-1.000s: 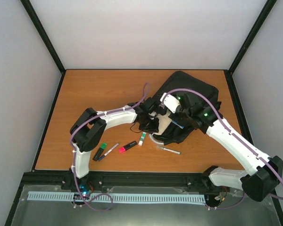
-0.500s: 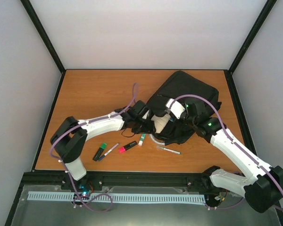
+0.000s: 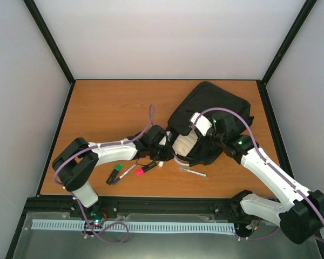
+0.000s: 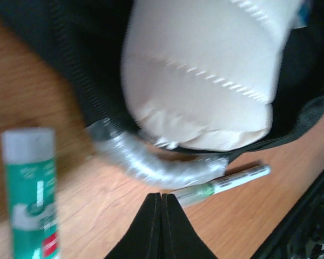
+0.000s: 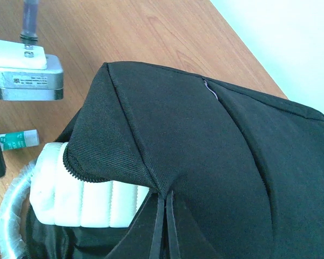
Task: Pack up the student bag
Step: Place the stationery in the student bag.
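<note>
From my station the biggest thing on the table (image 3: 108, 108) is the student bag (image 3: 216, 108), lying flat toward the far right with its mouth facing the arms. A white padded case (image 3: 184, 144) pokes halfway out of that mouth. The right gripper (image 5: 164, 204) is pinched tight on the bag's fabric at the lip and holds the flap up over the case. The left gripper (image 4: 161, 200) is closed with nothing between its fingers and hangs low over the wood just in front of the opening. My worry is the flap. If the pinch slips off the cloth, the mouth drops onto the case and blocks whatever goes in next. A shove from the closed left fingers could also push the whole bag away, because only that one pinch restrains it. The plastic-wrapped loop (image 4: 151, 164) curls out beside the left fingers and could snag them. The glue stick (image 4: 29, 189) and a pen (image 4: 227, 182) lie close by and are easy to knock away, while the green highlighter (image 3: 115, 174) and pink highlighter (image 3: 146, 168) are unpacked.
</note>
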Tool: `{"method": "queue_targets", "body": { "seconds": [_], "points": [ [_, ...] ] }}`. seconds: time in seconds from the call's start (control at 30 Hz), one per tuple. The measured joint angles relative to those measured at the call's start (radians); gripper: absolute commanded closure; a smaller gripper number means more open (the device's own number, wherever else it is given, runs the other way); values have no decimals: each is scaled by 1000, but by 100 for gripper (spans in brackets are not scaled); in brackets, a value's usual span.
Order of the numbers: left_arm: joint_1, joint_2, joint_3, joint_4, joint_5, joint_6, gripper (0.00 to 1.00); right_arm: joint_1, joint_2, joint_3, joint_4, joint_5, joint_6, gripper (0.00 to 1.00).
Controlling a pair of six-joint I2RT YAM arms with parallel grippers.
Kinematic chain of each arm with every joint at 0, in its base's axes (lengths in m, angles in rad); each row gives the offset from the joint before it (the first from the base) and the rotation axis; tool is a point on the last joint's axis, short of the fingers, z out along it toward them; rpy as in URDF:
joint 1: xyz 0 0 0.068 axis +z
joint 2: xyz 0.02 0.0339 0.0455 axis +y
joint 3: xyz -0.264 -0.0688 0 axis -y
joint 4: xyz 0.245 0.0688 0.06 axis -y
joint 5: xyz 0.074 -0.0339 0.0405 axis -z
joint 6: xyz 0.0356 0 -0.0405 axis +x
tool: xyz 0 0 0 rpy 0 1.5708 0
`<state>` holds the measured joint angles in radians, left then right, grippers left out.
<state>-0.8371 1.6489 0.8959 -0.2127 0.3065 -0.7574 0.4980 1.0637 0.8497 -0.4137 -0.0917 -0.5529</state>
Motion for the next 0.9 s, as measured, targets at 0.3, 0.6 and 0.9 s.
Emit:
{"method": "queue_targets", "body": {
  "seconds": [0.3, 0.6, 0.9],
  "points": [
    [-13, 83, 77, 150, -6, -3, 99, -6, -17, -16, 8, -3, 0, 97],
    [-18, 190, 109, 303, -60, -34, 99, -27, -27, -27, 14, -2, -4, 97],
    [-19, 299, 196, 455, -128, -48, 99, -34, -27, -35, 14, 5, -8, 97]
  ]
}}
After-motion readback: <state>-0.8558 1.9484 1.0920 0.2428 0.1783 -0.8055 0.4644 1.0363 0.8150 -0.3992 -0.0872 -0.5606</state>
